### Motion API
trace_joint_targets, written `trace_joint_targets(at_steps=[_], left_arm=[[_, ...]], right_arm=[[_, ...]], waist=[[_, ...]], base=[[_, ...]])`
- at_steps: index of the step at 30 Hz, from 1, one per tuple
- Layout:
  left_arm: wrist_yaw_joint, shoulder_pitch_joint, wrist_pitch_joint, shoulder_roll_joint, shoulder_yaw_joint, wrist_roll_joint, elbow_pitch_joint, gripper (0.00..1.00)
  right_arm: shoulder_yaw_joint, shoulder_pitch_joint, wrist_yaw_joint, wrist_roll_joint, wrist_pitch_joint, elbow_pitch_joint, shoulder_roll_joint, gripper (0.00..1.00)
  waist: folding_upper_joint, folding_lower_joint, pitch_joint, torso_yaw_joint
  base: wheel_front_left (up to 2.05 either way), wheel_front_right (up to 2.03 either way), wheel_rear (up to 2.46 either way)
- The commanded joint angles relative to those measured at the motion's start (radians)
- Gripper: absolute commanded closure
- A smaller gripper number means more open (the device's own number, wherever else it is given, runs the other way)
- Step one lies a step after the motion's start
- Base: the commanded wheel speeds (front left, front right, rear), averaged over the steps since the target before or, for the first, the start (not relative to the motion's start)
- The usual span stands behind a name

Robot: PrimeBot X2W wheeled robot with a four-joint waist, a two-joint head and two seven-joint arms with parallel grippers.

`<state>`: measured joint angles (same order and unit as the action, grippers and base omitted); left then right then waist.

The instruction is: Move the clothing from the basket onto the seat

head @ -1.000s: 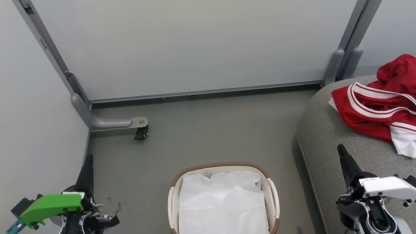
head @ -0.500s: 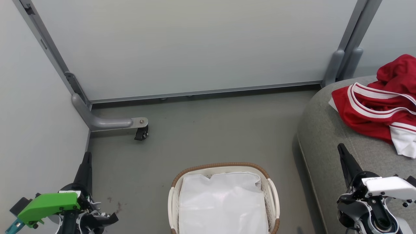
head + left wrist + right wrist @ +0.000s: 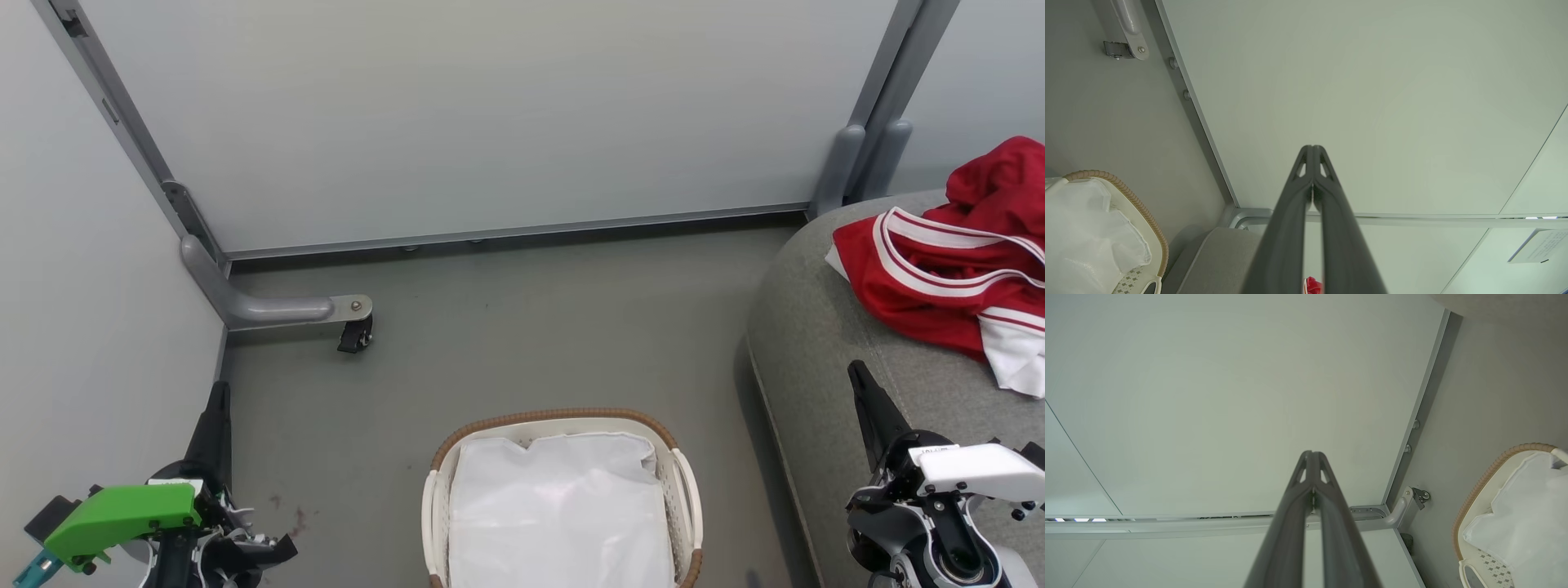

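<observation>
- Dark, tapered fingers sit nearest you: the left gripper (image 3: pixel 218 394) at lower left and the right gripper (image 3: pixel 856 371) at lower right. Both are pressed together and empty, and each wrist view shows the tips touching.
- Between them stands the basket (image 3: pixel 555 415), oval cream plastic with a brown woven rim, holding a crumpled white liner (image 3: pixel 559 506).
- The right wrist view lets you see the diamond perforations in its side.
- To your right is the seat (image 3: pixel 816 343), light-grey woven upholstery with a rounded edge and a stitched seam.
- Farther back on the seat lies the clothing (image 3: pixel 939 278), rumpled soft red fabric with white double stripes and a white panel, well apart from the basket.
- The left wrist view catches just a red scrap of it.
- Farthest away, a black caster (image 3: pixel 355 335) sits on the smooth grey floor (image 3: pixel 531 327) before pale matte panels (image 3: pixel 490 122).
</observation>
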<state>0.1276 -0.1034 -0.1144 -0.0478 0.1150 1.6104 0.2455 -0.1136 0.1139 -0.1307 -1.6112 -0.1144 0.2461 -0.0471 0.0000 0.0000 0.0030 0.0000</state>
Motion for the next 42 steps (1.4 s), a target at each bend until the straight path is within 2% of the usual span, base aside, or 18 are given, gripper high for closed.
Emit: trace_joint_targets(at_steps=[1,42], left_arm=[[0.006,-0.01,-0.004,-0.005,0.003,0.003,-0.002,1.0],[0.006,-0.01,-0.004,-0.005,0.003,0.003,-0.002,1.0]], right_arm=[[-0.002,-0.011,0.0,-0.003,-0.003,-0.004,-0.006,1.0],[-0.002,-0.011,0.0,-0.003,-0.003,-0.004,-0.006,1.0]], waist=[[0.0,0.0,0.0,0.0],[0.0,0.0,0.0,0.0]], base=[[0.0,0.0,0.0],[0.0,0.0,0.0]])
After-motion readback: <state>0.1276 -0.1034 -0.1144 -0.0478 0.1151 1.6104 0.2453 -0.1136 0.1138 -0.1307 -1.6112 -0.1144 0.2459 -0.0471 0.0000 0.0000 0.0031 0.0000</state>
